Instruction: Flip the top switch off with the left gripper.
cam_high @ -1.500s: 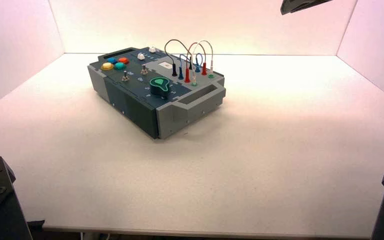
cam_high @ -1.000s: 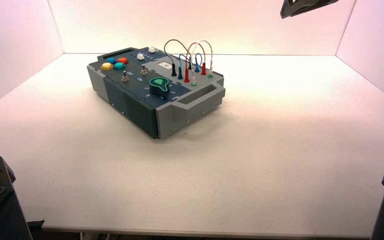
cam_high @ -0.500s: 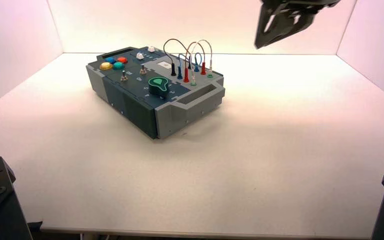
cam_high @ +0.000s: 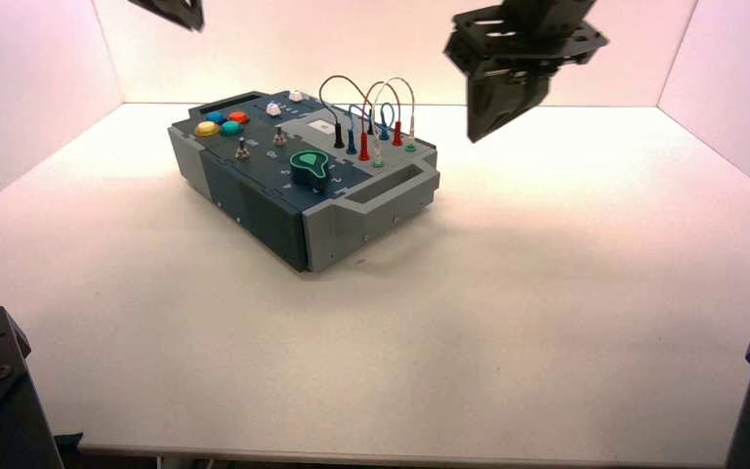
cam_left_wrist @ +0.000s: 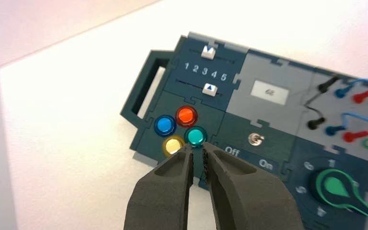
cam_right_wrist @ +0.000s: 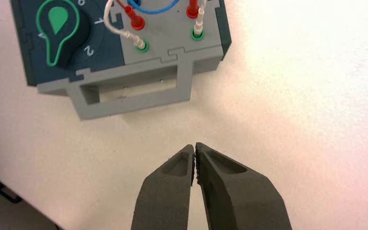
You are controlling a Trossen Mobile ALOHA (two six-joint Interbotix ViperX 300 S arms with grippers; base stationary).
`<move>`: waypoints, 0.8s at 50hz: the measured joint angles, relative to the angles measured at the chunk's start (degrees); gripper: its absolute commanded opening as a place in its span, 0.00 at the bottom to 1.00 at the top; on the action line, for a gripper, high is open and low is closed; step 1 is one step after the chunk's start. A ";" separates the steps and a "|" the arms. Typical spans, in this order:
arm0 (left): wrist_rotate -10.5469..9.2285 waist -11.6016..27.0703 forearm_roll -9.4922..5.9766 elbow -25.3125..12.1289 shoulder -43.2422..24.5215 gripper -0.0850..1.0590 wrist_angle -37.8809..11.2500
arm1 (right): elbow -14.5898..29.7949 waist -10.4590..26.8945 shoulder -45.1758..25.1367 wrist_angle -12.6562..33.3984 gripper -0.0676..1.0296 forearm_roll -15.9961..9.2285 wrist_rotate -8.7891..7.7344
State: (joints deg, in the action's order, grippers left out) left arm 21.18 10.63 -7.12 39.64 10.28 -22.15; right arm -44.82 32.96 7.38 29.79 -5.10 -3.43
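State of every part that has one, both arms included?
Top switch: lever toward On side
Lower switch: position unclear
Sliders: upper at 3, lower at 4
Knob: narrow end toward grey handle
Push buttons: pressed or not unclear
Left end effector: slightly open, above box
Right end effector: shut, right of box

And here we have a broad, pale tabletop [cam_high: 547,352], its near edge running straight across the front. Pale panels box it in: the far wall [cam_high: 352,59] stretches behind, washed in soft pink and cream, with the left wall [cam_high: 20,107] and the right wall [cam_high: 732,107] angling towards us. Light floods the far part of the table, brightest at far right, nearly white! Closer in, the surface settles into a duller pinkish beige, and there's a dark strip below the near edge.
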 measured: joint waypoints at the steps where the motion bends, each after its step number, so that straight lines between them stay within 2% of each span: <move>1: 0.26 0.00 0.00 -0.44 -0.79 0.19 0.00 | 0.35 0.18 -0.44 0.00 0.05 -0.09 0.00; 7: 1.14 0.09 0.09 -3.60 -4.39 0.19 0.00 | 2.29 1.32 -2.99 0.00 0.05 -0.70 0.00; 14: 1.23 0.00 0.09 -5.98 -7.03 0.19 0.00 | 4.39 2.29 -5.80 -0.62 0.05 -1.32 0.00; 20: 1.23 0.09 0.00 -6.94 -9.14 0.19 0.00 | 7.21 3.60 -9.23 -0.88 0.05 -1.41 0.00; 23: 1.23 0.09 0.00 -7.12 -9.40 0.19 0.00 | 7.21 3.69 -9.40 -0.97 0.05 -1.49 0.00; 30: 1.23 0.44 0.00 -7.73 -11.95 0.19 -0.09 | 10.90 4.66 -14.77 -0.97 0.05 -1.93 0.00; 40: 1.23 1.76 0.00 -8.53 -13.71 0.19 -0.44 | 12.30 4.66 -17.14 -0.88 0.05 -2.20 0.00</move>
State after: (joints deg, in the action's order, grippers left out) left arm 22.41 12.39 -7.12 31.11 -3.43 -22.59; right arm -32.52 37.62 -9.76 28.92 -7.29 -3.43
